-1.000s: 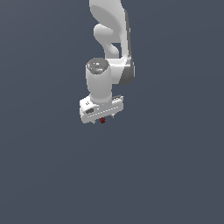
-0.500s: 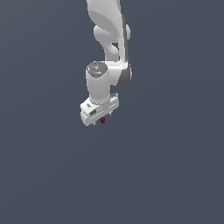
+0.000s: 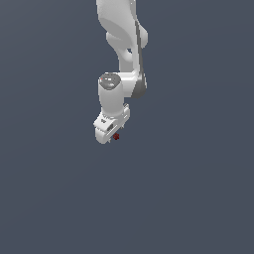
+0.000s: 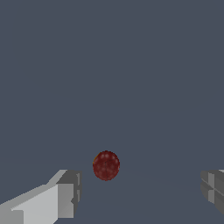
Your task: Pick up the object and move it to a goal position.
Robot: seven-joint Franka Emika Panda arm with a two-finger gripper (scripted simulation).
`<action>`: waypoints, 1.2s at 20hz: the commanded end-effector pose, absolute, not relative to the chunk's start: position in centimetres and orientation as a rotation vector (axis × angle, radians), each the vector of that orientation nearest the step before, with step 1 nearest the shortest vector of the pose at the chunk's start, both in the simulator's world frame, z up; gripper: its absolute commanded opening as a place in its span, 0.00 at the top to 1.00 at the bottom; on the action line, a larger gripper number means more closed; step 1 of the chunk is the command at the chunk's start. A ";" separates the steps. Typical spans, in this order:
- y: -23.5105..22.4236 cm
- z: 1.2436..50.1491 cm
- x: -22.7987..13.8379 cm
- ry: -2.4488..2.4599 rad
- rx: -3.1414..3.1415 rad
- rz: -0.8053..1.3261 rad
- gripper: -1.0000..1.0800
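Note:
The object [image 4: 106, 165] is a small, dark red, rounded thing with a speckled surface. In the wrist view it lies between my two fingers, nearer the lighter finger [image 4: 65, 194] and well apart from the other finger [image 4: 212, 187]; neither touches it. My gripper [image 4: 140, 190] is open wide. In the exterior view the object [image 3: 116, 137] is a red speck just under the lower edge of the white gripper [image 3: 110, 134], which points down from the arm.
The white arm [image 3: 124, 44] comes down from the top of the exterior view. All around is a plain dark grey-blue surface [image 3: 188, 188], with no other objects, edges or containers in view.
The hand has turned a little and shifted slightly toward the exterior view's left. The red speck has stayed in the same place under it.

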State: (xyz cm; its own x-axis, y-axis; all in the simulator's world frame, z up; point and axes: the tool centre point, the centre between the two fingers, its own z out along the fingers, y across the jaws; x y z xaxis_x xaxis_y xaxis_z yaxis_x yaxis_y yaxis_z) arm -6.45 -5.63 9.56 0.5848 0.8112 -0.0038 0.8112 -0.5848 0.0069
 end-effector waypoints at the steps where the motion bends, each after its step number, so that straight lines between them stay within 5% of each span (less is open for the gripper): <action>1: -5.7 9.1 -7.0 1.524 2.739 -0.001 0.04; 24: -5.9 6.7 -10.0 1.988 2.433 0.000 0.04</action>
State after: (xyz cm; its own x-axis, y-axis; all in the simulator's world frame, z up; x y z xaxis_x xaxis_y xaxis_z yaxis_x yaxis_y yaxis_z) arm -9.93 -5.91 6.72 0.2037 0.9790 -0.0001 0.9790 -0.2037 -0.0002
